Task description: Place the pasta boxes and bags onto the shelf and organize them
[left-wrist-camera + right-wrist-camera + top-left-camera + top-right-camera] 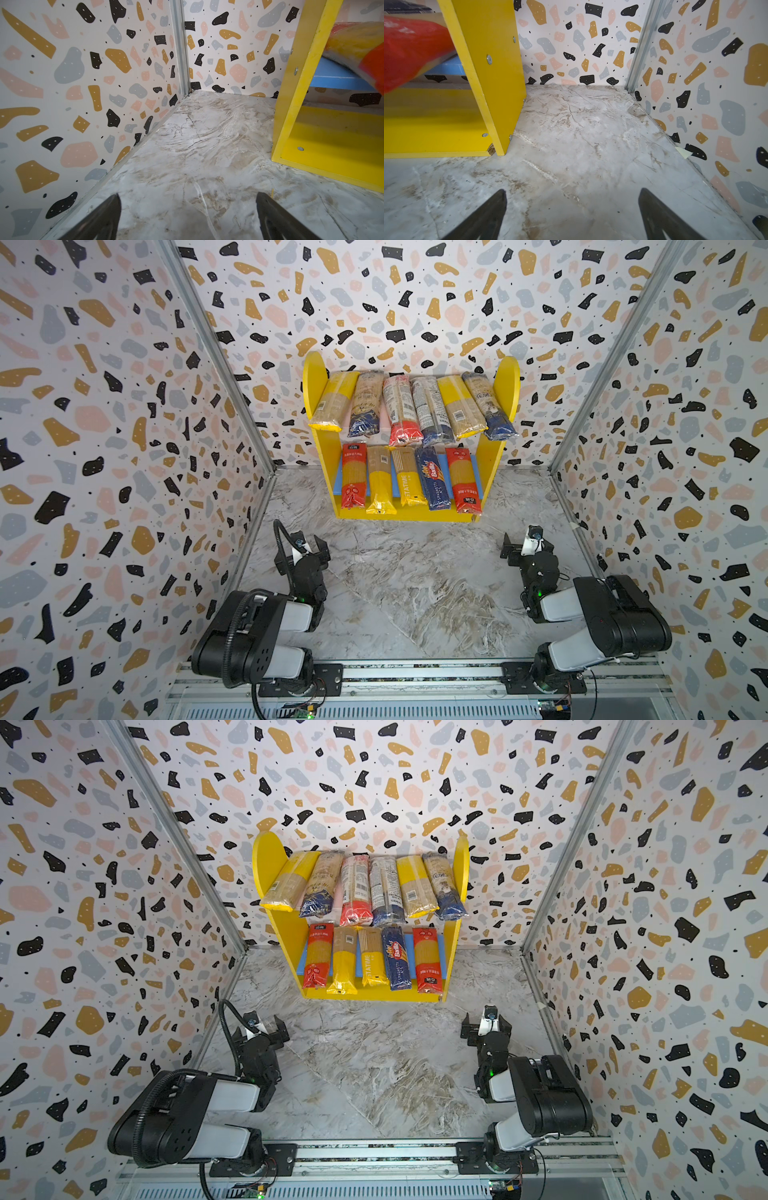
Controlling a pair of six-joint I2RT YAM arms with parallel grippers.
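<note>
The shelf (328,456) (451,944) stands against the back wall, centred in both top views. Several pasta packs (401,410) lie side by side on its pink upper board. Several more rest on the blue lower board, among them the blue Barilla (432,479) and the yellow STATIME (408,485). My left gripper (302,552) (188,195) hovers open and empty over the tabletop, in front of the shelf's left panel (299,83). My right gripper (528,545) (572,190) is open and empty before the right panel (492,62). A red pack end (409,47) overhangs the lower board.
The marble tabletop (415,593) is boxed in by terrazzo-patterned walls (104,448) on three sides, with metal corner posts (180,47). Both arm bases sit on a rail (415,672) along the front edge. A scrap of pale tape (683,152) sticks to the right wall's foot.
</note>
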